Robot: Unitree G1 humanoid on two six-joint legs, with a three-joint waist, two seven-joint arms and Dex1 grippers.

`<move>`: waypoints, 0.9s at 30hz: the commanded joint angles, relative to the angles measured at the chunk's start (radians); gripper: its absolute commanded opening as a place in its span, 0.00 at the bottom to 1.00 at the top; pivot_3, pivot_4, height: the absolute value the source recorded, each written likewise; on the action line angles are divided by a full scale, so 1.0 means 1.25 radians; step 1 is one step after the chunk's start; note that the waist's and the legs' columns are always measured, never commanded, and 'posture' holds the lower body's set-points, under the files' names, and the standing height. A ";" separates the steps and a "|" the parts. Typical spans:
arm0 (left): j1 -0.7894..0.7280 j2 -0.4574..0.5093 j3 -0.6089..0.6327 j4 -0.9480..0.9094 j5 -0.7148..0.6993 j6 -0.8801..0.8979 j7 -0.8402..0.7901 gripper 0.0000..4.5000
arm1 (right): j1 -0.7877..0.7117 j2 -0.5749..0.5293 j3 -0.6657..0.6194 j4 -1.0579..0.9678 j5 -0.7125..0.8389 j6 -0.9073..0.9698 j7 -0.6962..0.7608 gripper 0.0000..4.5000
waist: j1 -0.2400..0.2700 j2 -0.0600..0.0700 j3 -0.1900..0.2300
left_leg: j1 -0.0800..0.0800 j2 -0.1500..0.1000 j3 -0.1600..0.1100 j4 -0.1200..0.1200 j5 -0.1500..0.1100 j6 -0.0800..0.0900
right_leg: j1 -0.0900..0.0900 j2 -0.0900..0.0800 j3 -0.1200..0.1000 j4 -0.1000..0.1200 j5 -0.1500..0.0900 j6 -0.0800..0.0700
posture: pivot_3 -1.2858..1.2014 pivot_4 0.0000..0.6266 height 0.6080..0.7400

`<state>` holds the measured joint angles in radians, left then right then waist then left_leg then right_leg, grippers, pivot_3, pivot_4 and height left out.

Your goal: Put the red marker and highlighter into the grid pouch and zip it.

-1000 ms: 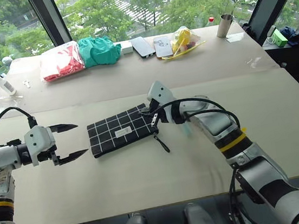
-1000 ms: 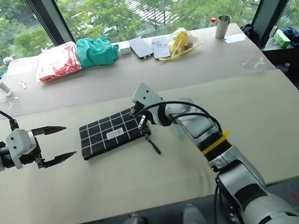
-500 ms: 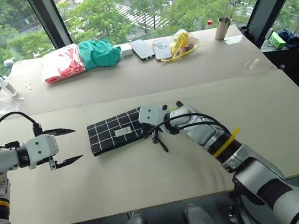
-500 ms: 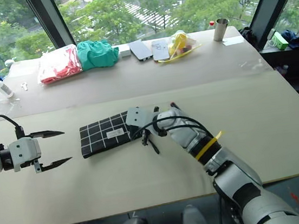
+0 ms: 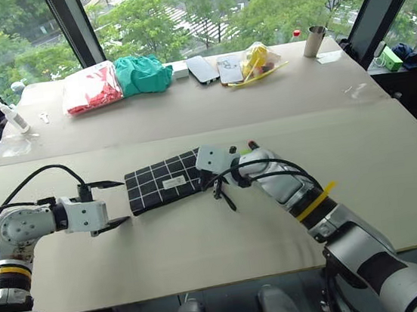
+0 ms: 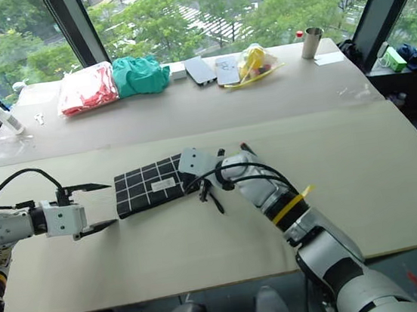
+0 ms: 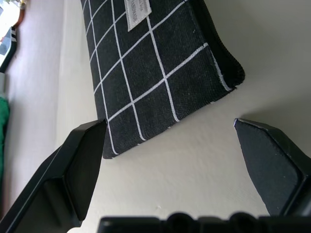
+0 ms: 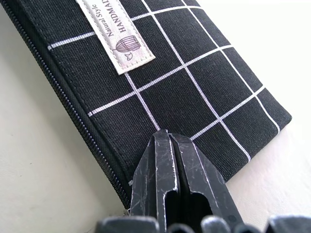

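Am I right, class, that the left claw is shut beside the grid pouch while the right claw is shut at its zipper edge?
Not quite. The left claw is open, its fingers wide apart at the end of the grid pouch, as the left wrist view shows. The right claw is indeed shut at the zipper edge.

Bright daylight from the windows [image 5: 198,9]; soft shadows, sharp focus throughout.

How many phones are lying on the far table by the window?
2, side by side at the back of the table: one dark phone beside the white box, another phone next to the yellow bag.
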<state>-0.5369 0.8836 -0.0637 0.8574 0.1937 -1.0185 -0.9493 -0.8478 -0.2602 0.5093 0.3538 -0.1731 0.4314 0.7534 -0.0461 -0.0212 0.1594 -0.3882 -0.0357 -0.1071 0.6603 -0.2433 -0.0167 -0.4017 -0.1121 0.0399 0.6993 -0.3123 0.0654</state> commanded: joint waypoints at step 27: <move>-0.073 -0.109 -0.055 0.084 -0.206 0.034 -0.182 0.01 | 0.047 -0.013 -0.061 -0.027 0.016 0.053 0.004 0.00 | -0.003 0.002 -0.001 | -0.002 0.000 0.000 0.000 0.000 0.000 | -0.001 0.000 -0.001 -0.001 0.000 0.000 | 0.52 0.24 1.00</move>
<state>-0.6292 0.7429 -0.1533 0.9765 -0.0221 -1.0096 -1.1443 -0.8138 -0.2623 0.4733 0.3034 -0.1676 0.4614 0.7624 -0.0504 -0.0193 0.1580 -0.3910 -0.0359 -0.1076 0.6605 -0.2433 -0.0167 -0.4035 -0.1120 0.0392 0.6986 -0.3123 0.0654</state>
